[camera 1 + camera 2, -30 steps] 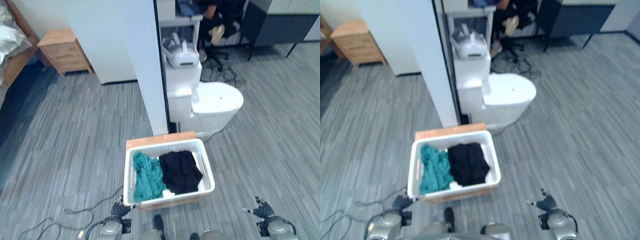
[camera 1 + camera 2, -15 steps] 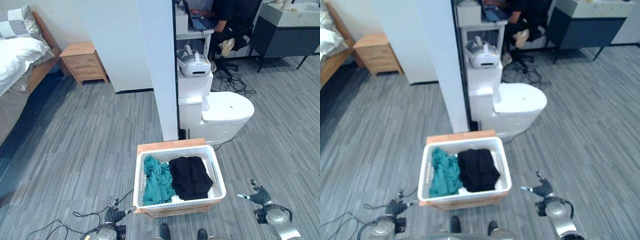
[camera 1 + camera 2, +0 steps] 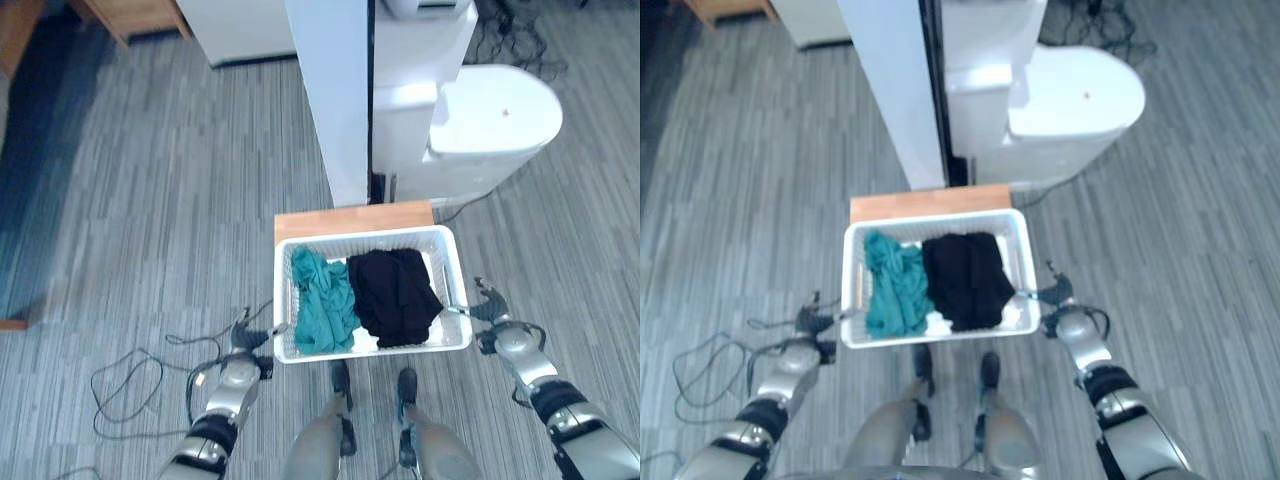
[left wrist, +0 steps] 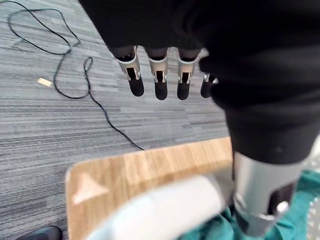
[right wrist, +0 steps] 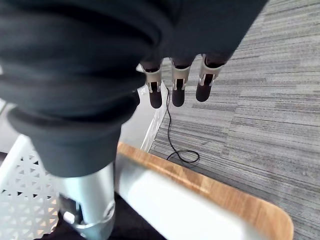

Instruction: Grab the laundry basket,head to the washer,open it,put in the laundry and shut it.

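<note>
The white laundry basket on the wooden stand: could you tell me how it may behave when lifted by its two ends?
The white laundry basket looks like rigid lattice plastic, so it should keep its shape. Holding only a teal garment and a black garment, it is probably light. Both lie loose and could shift if it tilts.

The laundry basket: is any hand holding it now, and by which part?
Nothing is held. The left hand and right hand are at the two short ends of the basket, fingers straight, not curled around its rim.
</note>
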You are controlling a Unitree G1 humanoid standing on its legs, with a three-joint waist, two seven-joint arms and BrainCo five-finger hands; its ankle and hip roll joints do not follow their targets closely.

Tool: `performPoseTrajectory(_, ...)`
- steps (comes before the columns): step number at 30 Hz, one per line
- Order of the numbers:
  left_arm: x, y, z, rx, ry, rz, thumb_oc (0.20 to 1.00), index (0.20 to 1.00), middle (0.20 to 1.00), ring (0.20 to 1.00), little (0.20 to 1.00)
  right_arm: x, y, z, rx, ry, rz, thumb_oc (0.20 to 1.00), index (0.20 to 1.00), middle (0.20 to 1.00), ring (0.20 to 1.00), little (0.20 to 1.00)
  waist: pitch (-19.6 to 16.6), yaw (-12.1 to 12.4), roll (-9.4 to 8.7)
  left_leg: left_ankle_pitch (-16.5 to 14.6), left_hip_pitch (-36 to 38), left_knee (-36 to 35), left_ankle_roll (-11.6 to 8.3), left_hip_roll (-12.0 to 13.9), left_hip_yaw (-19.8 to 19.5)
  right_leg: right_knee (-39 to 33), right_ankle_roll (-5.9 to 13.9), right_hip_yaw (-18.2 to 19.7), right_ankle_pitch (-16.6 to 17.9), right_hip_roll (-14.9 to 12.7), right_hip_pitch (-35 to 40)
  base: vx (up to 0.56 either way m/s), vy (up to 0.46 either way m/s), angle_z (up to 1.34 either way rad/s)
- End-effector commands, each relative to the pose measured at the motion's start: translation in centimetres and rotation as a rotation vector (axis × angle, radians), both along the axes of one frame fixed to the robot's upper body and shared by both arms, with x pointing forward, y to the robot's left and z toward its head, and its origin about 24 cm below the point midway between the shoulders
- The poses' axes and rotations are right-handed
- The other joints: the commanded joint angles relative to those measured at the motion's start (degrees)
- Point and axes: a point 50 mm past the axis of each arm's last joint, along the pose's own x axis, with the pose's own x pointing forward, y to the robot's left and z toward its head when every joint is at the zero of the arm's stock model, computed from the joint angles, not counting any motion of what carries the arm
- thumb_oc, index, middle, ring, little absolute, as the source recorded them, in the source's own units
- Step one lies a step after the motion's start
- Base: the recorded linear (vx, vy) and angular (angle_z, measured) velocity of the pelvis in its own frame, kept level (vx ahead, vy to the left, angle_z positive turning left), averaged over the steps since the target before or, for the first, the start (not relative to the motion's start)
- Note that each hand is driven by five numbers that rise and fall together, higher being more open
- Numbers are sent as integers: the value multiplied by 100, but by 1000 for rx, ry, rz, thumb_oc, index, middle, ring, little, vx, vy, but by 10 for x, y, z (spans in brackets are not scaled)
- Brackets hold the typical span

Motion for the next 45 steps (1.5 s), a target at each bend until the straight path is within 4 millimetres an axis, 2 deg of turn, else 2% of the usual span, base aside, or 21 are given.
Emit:
performPoseTrajectory(1, -2, 7, -4, 34, 16, 28, 1000, 1000, 1000, 1000, 1000, -3, 18, -9, 31, 6, 11, 1000, 1000, 1000, 1000, 1000, -140, 35, -530, -1255, 289, 924, -124, -154, 148, 515, 493, 223, -187, -491, -642, -56, -6, -3)
performPoseTrajectory(4, 6, -13, -4, 35, 33, -56, 1000, 1000, 1000, 1000, 1000, 0, 29, -15, 23, 44, 30, 1000, 1000, 1000, 1000, 1000, -53, 13, -536, -1230, 169, 973, -122, -143, 135, 561, 490, 220, -183, -510, -744, -25, -5, -3)
performPoseTrajectory(5, 9, -21, -4, 38, 35, -87, 1000, 1000, 1000, 1000, 1000, 0, 34, -16, 30, 49, 39, 489, 489, 489, 489, 489, -23, -1, -535, -1220, 159, 976, -123, -139, 140, 569, 491, 221, -178, -514, -764, 0, 0, 0)
performPoseTrajectory(6, 11, -27, -3, 43, 33, -109, 1000, 1000, 1000, 1000, 1000, 0, 38, -17, 41, 53, 45, 416, 416, 416, 416, 416, -5, -13, -535, -1215, 153, 975, -125, -137, 142, 571, 490, 226, -174, -511, -773, 0, 0, 0)
performPoseTrajectory(7, 13, -32, -2, 48, 27, -129, 1000, 1000, 1000, 1000, 1000, 1, 42, -16, 49, 50, 53, 231, 231, 231, 231, 231, 1, -19, -540, -1212, 154, 965, -125, -135, 143, 565, 490, 223, -167, -510, -775, 0, 0, 0)
performPoseTrajectory(8, 15, -38, 0, 56, 21, -155, 1000, 1000, 1000, 1000, 1000, 1, 45, -17, 58, 51, 59, 200, 200, 200, 200, 200, 11, -28, -543, -1210, 168, 953, -127, -136, 140, 557, 493, 221, -167, -505, -764, 0, 0, 0)
performPoseTrajectory(9, 16, -43, 1, 59, 16, -178, 871, 871, 871, 871, 871, 2, 49, -16, 68, 46, 67, 200, 200, 200, 200, 200, 21, -36, -546, -1211, 183, 946, -130, -129, 138, 554, 498, 233, -163, -503, -752, 0, 0, 0)
performPoseTrajectory(10, 17, -46, 2, 65, 10, -187, 260, 260, 260, 260, 260, 3, 49, -15, 77, 37, 66, 200, 200, 200, 200, 200, 30, -40, -549, -1213, 199, 939, -131, -130, 132, 545, 502, 234, -162, -499, -733, 0, 0, 0)
performPoseTrajectory(11, 18, -47, 3, 71, 4, -193, 200, 200, 200, 200, 200, 3, 49, -13, 85, 28, 66, 200, 200, 200, 200, 200, 39, -42, -550, -1216, 228, 931, -134, -129, 129, 537, 506, 238, -165, -497, -707, 0, 0, 0)
performPoseTrajectory(20, -12, -31, -6, 1, -7, -152, 200, 200, 200, 200, 200, -15, 30, -3, 156, -71, 52, 200, 200, 200, 200, 200, -161, -54, -518, -1358, 770, 825, -146, -106, 172, 437, 472, 245, -316, -437, -232, 48, -27, -1)
performPoseTrajectory(25, -23, -24, 3, -65, -69, -133, 200, 200, 200, 200, 200, -29, 16, 3, 144, -123, 48, 200, 200, 200, 200, 200, -278, -55, -507, -1455, 1001, 915, -169, -84, 139, 354, 436, 216, -414, -388, 104, 49, -29, 1)
performPoseTrajectory(28, -29, -20, 17, -92, -147, -124, 200, 200, 200, 200, 200, -35, 17, 15, 146, -180, 88, 200, 200, 200, 200, 200, -277, 29, -571, -1696, 1123, 1218, -171, -150, -286, 283, 434, 342, -446, -310, 316, -18, 45, -9)
performPoseTrajectory(29, -32, -21, 23, -108, -181, -129, 200, 200, 200, 200, 200, -39, 16, 18, 155, -197, 101, 200, 200, 200, 200, 200, -342, 16, -605, -1761, 1148, 1192, -190, -285, -710, 272, 446, 449, -403, -297, 268, -50, 93, -25)
performPoseTrajectory(32, -34, -26, 27, -118, -192, -159, 200, 200, 200, 200, 200, -46, 15, 18, 176, -203, 97, 200, 200, 200, 200, 200, -432, -77, -606, -1795, 1230, 1081, -127, -365, -875, 289, 492, 536, -297, -299, 211, -63, 151, -41)
performPoseTrajectory(34, -35, -27, 28, -118, -197, -170, 200, 200, 200, 200, 200, -49, 15, 17, 185, -202, 98, 200, 200, 200, 200, 200, -479, -115, -619, -1791, 1293, 975, -87, -371, -831, 283, 532, 593, -215, -301, 173, -63, 175, -14)
performPoseTrajectory(35, -35, -30, 34, -115, -219, -204, 200, 200, 200, 200, 200, -50, 20, 18, 203, -208, 111, 200, 200, 200, 200, 200, -534, -208, -678, -1764, 1352, 829, -2, -420, -690, 252, 688, 735, 15, -314, -4, -110, 191, -16)
performPoseTrajectory(37, -31, -33, 40, -99, -237, -236, 200, 200, 200, 200, 200, -50, 26, 17, 227, -211, 115, 200, 200, 200, 200, 200, -562, -259, -753, -1707, 1356, 731, 69, -435, -429, 220, 852, 868, 156, -300, -155, -174, 180, -97)
performPoseTrajectory(38, -26, -33, 46, -72, -260, -257, 200, 200, 200, 200, 200, -48, 34, 18, 246, -221, 129, 200, 200, 200, 200, 200, -506, -231, -799, -1682, 1412, 671, 103, -361, -70, 334, 943, 802, 147, -250, -306, -157, 77, -150)
performPoseTrajectory(39, -26, -33, 46, -71, -261, -257, 200, 200, 200, 200, 200, -48, 34, 18, 247, -221, 129, 200, 200, 200, 200, 200, -513, -226, -816, -1659, 1398, 662, 103, -374, -60, 334, 942, 815, 160, -260, -327, -180, 43, -168)
performPoseTrajectory(42, -21, -36, 55, -57, -299, -280, 200, 200, 200, 200, 200, -44, 45, 23, 264, -251, 162, 200, 200, 200, 200, 200, -483, -70, -749, -1536, 1517, 508, 67, -162, 518, 788, 789, -524, -232, -539, -258, -173, 24, -112)
performPoseTrajectory(45, -22, -38, 56, -63, -305, -287, 200, 200, 200, 200, 200, -46, 51, 27, 273, -275, 182, 200, 200, 200, 200, 200, -586, -60, -652, -1575, 1695, 454, 101, -18, 939, 1365, 690, -959, -657, -634, -1, -66, 24, -147)
